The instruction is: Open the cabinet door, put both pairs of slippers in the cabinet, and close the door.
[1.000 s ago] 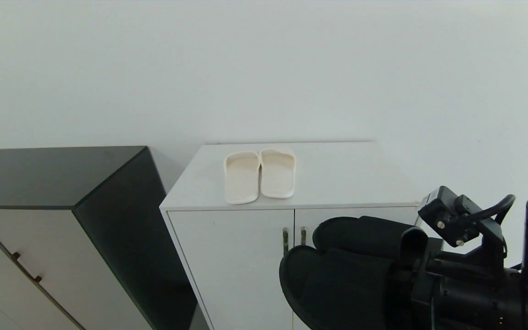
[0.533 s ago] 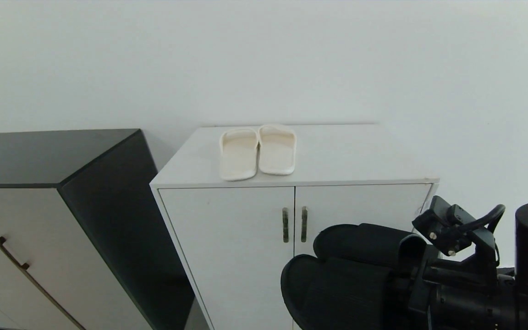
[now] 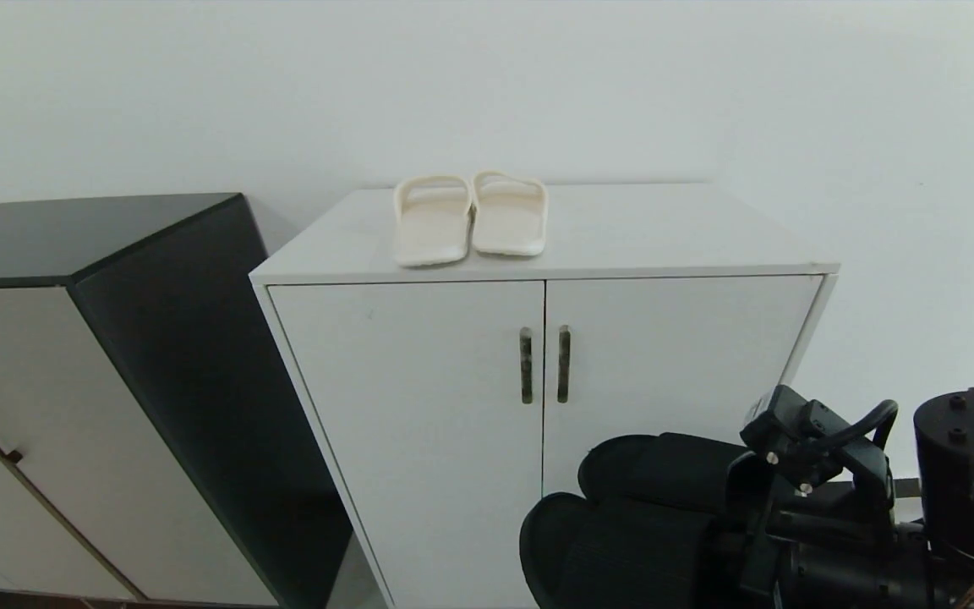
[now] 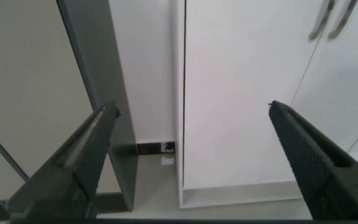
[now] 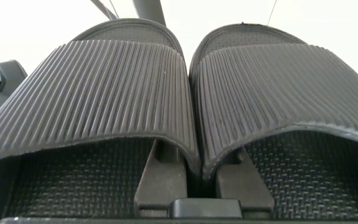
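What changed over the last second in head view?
Mostly camera: the head view sank, showing more of the white cabinet front. The right gripper, still clamping the black slippers, sits lower in front of the right door. Nothing grabbed or released. The cream slippers stay on top; the cabinet stays shut.

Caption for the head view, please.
Right gripper holds black slippers before the closed white cabinet; cream slippers sit on top.

The black slippers [image 3: 622,524] run off the lower edge of the head view. In the right wrist view their straps cover most of the right gripper [image 5: 201,183], clamped on their inner rims. The white cabinet [image 3: 419,406] is cut off at the bottom edge, and its closed doors [image 3: 673,364] hide the inside. The dark cabinet [image 3: 73,245] runs off the left edge. In the left wrist view's upper right, the handles [image 4: 321,20] are cut off by the top edge.
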Tool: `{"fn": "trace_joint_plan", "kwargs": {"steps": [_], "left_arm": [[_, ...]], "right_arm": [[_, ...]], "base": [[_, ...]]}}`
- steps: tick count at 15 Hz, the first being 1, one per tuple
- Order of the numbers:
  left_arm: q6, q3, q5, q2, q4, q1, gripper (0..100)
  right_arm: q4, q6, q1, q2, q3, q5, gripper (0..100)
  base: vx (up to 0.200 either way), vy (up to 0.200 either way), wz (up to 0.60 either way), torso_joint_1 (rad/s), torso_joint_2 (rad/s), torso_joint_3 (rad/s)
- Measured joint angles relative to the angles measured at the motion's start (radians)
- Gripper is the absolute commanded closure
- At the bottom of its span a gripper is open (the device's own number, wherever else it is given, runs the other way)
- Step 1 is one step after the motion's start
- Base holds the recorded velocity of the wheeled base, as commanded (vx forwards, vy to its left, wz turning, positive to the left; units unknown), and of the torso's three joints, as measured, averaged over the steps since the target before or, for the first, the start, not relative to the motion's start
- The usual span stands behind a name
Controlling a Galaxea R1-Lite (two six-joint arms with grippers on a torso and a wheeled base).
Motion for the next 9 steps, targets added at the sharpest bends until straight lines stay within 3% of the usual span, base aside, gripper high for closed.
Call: {"fn": "trace_joint_plan", "kwargs": {"steps": [6,9], "left_arm": [[0.010,0.000,-0.007,0.000,0.001,0.000,0],[0.004,-0.020,0.030,0.000,-0.037,0.000,0]], "right_arm": [[-0.030,0.000,-0.001,0.009,0.003,-0.001,100],[-0.031,0.000,-0.001,0.012,0.013,-0.001,100]], "base": [[0.000,0.000,0.00,-0.115,0.46,0.345],[0.000,0.000,0.00,-0.051,0.45,0.386]]}}
